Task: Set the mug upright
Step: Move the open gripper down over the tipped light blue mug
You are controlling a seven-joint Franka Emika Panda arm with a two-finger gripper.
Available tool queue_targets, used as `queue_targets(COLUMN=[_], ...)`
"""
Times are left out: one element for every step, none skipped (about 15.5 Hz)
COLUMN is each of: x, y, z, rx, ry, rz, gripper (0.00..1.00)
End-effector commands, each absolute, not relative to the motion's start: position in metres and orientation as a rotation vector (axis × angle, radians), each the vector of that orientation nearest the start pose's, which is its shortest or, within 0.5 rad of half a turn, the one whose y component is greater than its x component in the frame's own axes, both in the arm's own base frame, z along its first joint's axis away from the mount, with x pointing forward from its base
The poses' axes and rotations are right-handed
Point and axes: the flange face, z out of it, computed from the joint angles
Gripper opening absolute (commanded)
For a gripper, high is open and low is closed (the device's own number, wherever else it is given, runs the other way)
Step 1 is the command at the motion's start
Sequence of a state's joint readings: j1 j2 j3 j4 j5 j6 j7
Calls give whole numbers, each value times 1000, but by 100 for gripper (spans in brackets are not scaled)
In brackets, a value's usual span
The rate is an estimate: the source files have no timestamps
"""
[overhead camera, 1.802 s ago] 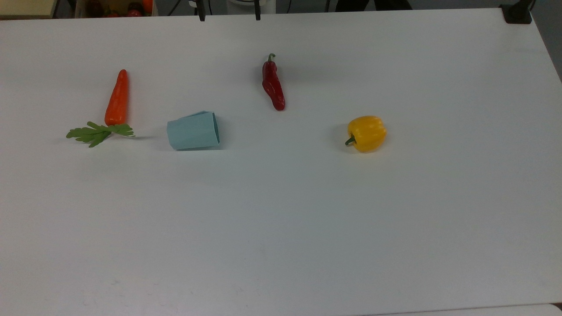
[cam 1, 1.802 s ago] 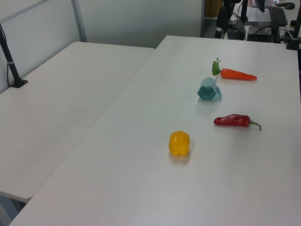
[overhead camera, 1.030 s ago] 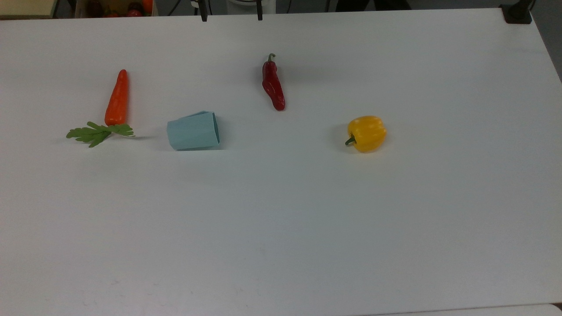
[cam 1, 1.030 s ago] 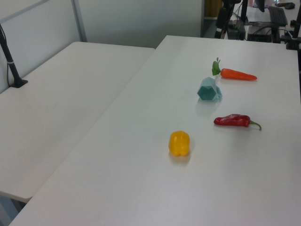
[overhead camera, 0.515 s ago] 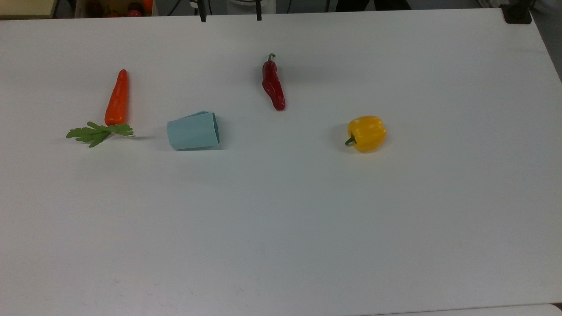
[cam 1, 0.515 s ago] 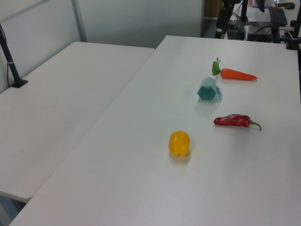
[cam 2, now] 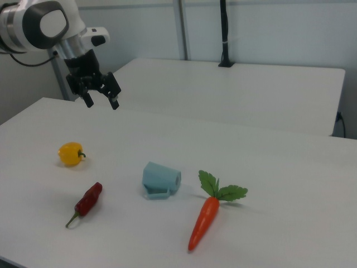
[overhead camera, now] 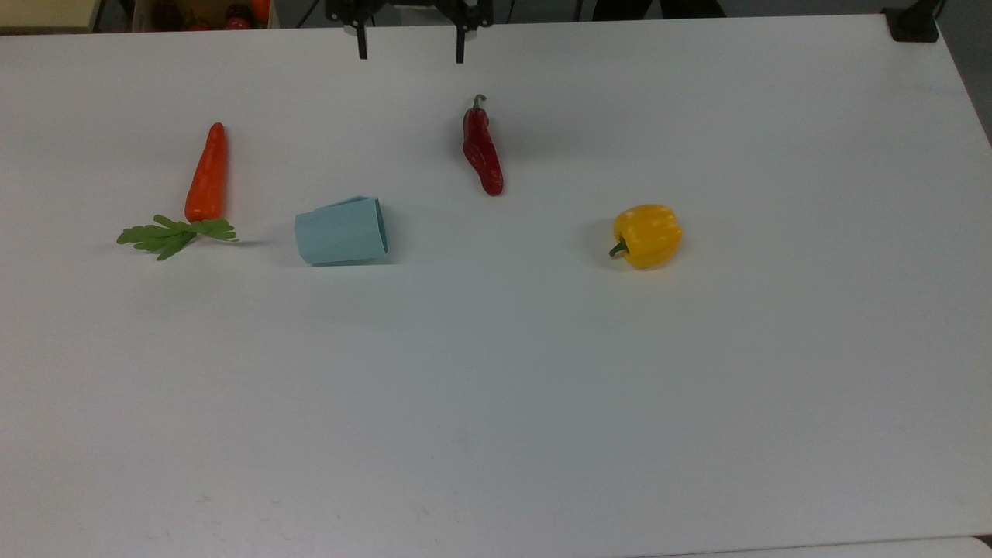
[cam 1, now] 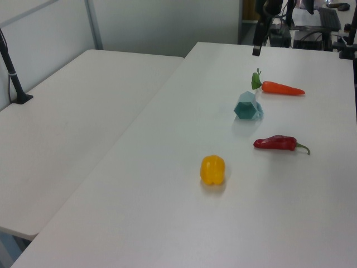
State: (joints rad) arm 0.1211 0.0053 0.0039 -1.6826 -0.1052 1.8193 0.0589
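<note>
The mug [overhead camera: 341, 230], pale blue-teal with faceted sides, lies on its side on the white table [overhead camera: 496, 403], its rim toward the top view's right. In the left view the mug [cam 1: 248, 106] shows its dark hexagonal mouth, and in the right view the mug [cam 2: 160, 178] lies between chilli and carrot. My gripper [overhead camera: 411, 48] hangs open over the table's far edge, well beyond the mug and nearer the chilli. In the right view the gripper [cam 2: 101, 102] is high above the table with nothing between its black fingers.
An orange carrot [overhead camera: 207, 174] with green leaves lies on the top view's left of the mug. A red chilli [overhead camera: 482, 147] and a yellow pepper [overhead camera: 647, 235] lie on its right. A second white table [cam 1: 67, 128] adjoins, with a black post [cam 2: 224, 33].
The gripper has come further into the top view, its fingers reaching lower over the table's far edge. The mug and vegetables have not moved.
</note>
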Motion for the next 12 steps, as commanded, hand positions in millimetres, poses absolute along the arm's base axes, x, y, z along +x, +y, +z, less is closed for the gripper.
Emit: queue_targets(x=[579, 582, 584, 583, 579, 576, 576, 576, 575, 573, 569, 566], y=[101, 105, 109, 111, 111, 110, 109, 107, 107, 107, 106, 107], z=[560, 549, 541, 531, 513, 494, 480, 467, 458, 449, 436, 425], rx=[-3319, -3350, -3369, -3377, -3391, -3426, -3457, -3479, -3497, -3513, -3530, -3547], ry=[-60, -21, -18, -27, -56, -104, -154, -177, -186, -173, -159, -173], rz=[-228, -235, -284, -317, -308, -300, -322, -332, -341, -349, -362, -395], gripper=[100, 100, 100, 100, 100, 100, 100, 100, 100, 100, 100, 100])
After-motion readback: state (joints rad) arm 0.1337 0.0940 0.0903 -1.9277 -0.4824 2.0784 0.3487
